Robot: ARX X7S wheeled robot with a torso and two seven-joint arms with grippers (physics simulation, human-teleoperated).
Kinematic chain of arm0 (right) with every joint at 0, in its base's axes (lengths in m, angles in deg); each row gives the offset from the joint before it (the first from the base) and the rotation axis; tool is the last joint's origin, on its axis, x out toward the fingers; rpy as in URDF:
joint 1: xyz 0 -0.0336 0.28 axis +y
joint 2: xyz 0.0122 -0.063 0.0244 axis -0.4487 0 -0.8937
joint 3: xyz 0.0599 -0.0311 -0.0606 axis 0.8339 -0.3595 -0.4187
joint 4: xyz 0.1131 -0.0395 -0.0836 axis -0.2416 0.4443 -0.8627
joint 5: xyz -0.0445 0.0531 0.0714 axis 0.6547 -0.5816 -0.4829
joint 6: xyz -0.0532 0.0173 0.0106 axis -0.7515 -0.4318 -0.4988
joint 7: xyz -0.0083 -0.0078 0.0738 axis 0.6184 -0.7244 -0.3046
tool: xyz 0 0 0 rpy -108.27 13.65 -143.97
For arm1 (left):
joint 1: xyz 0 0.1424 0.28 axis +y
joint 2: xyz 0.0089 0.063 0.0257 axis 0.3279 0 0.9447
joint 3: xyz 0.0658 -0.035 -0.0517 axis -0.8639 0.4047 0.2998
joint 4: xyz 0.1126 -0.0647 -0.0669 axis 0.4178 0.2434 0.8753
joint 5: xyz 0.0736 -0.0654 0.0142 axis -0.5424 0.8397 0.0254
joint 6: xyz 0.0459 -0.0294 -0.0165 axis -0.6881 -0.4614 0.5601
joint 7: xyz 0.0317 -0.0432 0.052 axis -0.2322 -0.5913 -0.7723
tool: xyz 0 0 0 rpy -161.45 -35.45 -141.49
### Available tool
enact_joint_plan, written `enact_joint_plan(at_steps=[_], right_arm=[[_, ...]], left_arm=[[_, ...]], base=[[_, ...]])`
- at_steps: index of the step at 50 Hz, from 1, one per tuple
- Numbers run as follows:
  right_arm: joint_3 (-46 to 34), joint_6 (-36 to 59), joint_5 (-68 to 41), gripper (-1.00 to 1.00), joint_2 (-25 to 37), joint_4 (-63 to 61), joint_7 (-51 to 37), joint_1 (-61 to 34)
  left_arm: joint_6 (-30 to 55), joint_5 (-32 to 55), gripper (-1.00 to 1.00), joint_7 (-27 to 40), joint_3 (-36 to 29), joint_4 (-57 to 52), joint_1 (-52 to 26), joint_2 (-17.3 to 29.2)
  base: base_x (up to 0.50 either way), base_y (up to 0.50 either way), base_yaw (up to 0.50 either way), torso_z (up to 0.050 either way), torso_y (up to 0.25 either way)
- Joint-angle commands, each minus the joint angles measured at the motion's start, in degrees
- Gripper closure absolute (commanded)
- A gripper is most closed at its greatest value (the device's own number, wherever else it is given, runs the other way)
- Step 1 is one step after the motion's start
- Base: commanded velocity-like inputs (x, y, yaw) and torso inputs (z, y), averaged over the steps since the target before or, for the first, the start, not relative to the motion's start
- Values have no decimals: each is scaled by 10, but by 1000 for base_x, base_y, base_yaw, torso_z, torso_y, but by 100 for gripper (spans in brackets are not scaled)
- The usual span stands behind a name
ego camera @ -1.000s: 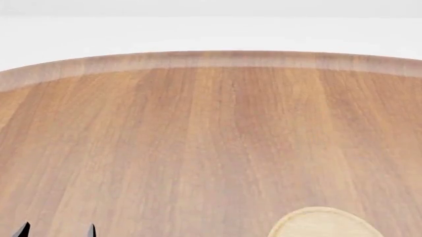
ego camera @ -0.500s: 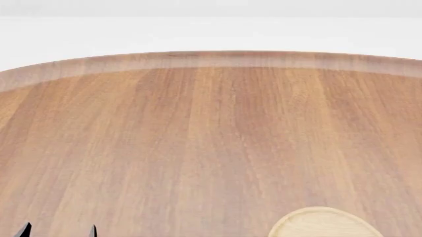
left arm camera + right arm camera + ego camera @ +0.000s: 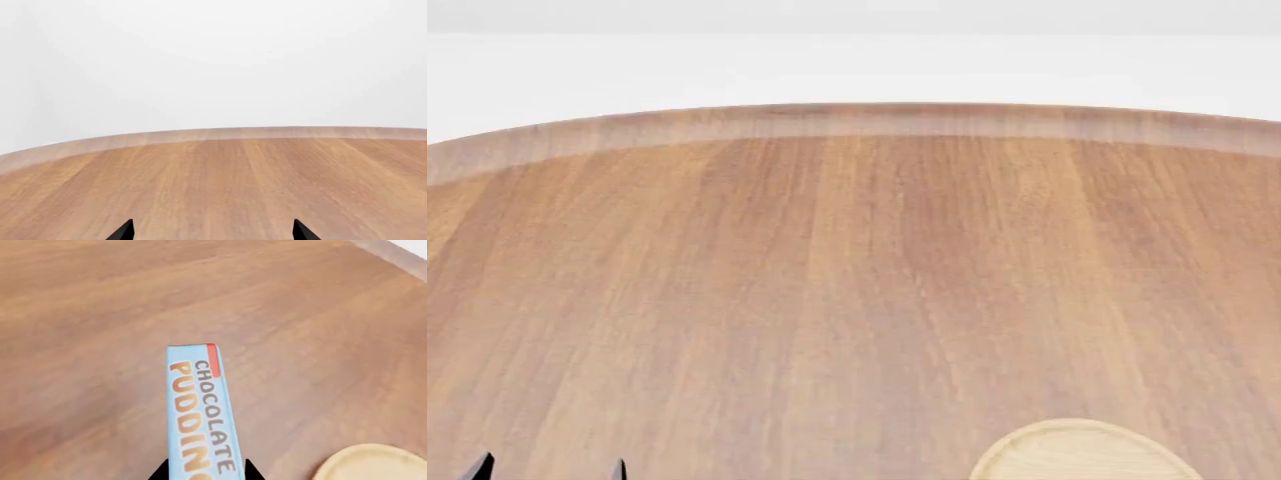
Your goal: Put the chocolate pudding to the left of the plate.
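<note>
In the right wrist view my right gripper [image 3: 205,471] is shut on the chocolate pudding [image 3: 200,410], a light blue carton with a red corner and orange lettering, held above the wooden table. The pale tan plate [image 3: 373,463] lies on the table beside it and apart from it. The plate's far rim also shows in the head view [image 3: 1081,452] at the lower right. My left gripper [image 3: 550,468] shows only its two black fingertips at the head view's lower left. In the left wrist view it [image 3: 212,231] is open and empty over bare wood. The right gripper is out of the head view.
The round wooden table [image 3: 854,280] fills the head view; its far curved edge [image 3: 854,118] runs across the top, with white floor beyond. The same edge shows in the left wrist view [image 3: 213,135].
The head view shifted slightly between the earliest frame and half a second ago, then held still. The left fingertips sit slightly lower in the view now.
</note>
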Motion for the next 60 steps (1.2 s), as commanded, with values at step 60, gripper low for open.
enact_joint_plan(at_steps=[60], right_arm=[[-46, -88, -17, 100, -24, 287, -54, -190]], left_arm=[[-5, 6, -100, 6, -13, 8, -7, 7]], base=[[0, 0, 0, 0, 0]])
